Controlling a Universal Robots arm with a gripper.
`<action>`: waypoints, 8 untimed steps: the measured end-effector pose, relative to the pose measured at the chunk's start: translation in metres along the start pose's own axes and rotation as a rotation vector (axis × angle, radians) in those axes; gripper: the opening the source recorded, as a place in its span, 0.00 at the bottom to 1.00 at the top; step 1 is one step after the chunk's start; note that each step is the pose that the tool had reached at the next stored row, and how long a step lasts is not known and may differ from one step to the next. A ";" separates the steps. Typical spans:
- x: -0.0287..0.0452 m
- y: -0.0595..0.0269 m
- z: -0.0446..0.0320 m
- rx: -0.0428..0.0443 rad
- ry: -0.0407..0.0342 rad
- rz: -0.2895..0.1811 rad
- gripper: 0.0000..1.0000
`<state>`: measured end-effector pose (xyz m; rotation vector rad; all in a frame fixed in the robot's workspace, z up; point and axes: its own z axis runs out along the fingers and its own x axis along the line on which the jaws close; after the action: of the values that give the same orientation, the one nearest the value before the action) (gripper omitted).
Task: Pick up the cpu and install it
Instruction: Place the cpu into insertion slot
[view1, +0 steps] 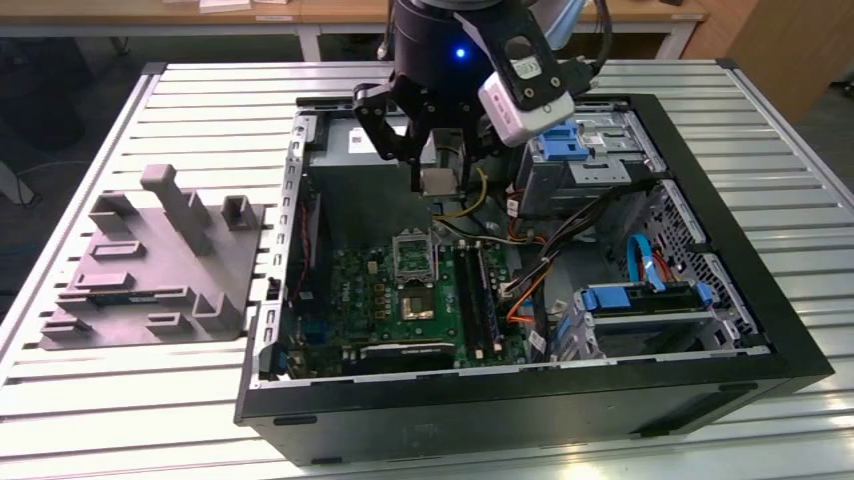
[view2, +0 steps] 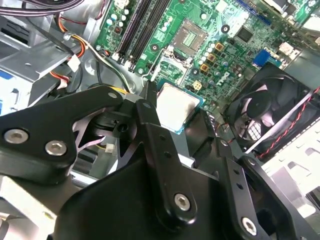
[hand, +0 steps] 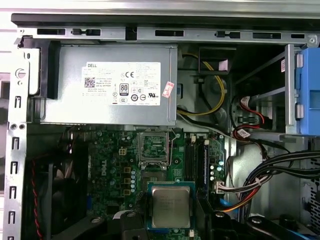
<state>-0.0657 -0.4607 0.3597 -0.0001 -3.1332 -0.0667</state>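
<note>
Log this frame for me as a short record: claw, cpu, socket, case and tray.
claw: claw shut on the cpu, raised over the open computer case
cpu: cpu held flat between the claw's fingers, silvery top facing the first wrist view, not seated
socket: socket on the motherboard is empty, next to the power supply
tray: grey moulded tray on the table, outside the case at the exterior view's left
status: cpu picked up, not yet installed

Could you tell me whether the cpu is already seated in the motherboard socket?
No, the cpu is held between the jaws, and the socket sits empty.
</note>
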 end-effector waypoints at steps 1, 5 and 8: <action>0.0000 -0.0004 0.0004 0.0003 0.0002 0.000 0.47; -0.0001 -0.0058 0.0048 0.0000 0.0002 0.000 0.47; 0.0000 -0.0079 0.0067 -0.0005 0.0001 0.000 0.47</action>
<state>-0.0657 -0.4684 0.3527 -0.0001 -3.1330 -0.0675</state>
